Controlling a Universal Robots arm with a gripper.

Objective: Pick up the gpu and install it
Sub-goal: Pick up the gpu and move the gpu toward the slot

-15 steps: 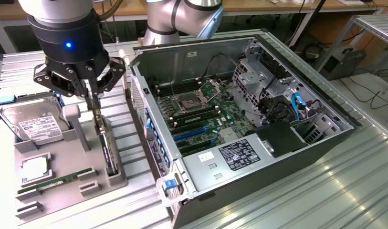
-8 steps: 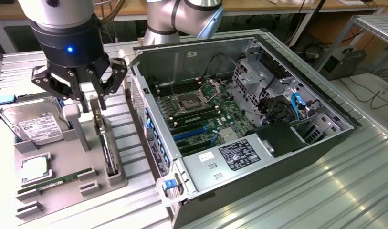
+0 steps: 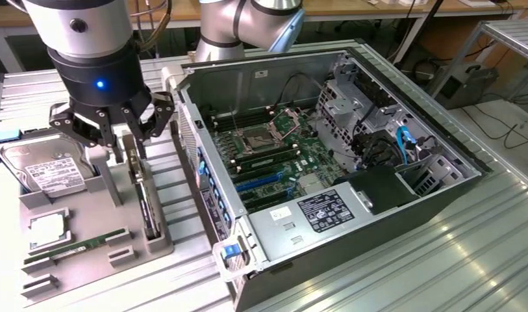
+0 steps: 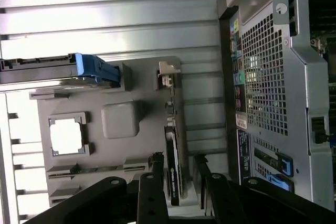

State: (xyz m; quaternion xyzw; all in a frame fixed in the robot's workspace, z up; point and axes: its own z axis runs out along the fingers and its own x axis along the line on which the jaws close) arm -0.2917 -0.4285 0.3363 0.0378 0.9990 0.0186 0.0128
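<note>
**Exterior view.** In the upper left of the exterior view, the hand [image 3: 129,140] is held above a grey fixture tray [image 3: 116,257] that rests on the ribbed metal desk [image 3: 471,253]. The gpu [image 3: 146,201] is stood on edge in a slot along the tray side nearest the open computer case [image 3: 333,162]. Its long axis runs from the hand down towards the lower edge of the frame. The hand is thus placed over the card's far end, not its middle. A hard drive [image 3: 47,172] is seen on the exterior view's left of the card.

**Wrist view.** The gpu [image 4: 172,171] is seen edge-on as a thin dark strip, with its silver bracket at the end away from the hand [image 4: 177,157]. The fingers [image 4: 157,182] are spread apart, one on each face of the card. A gap is visible on the side towards the computer case [image 4: 268,77], so nothing is judged to be clamped yet.
</note>
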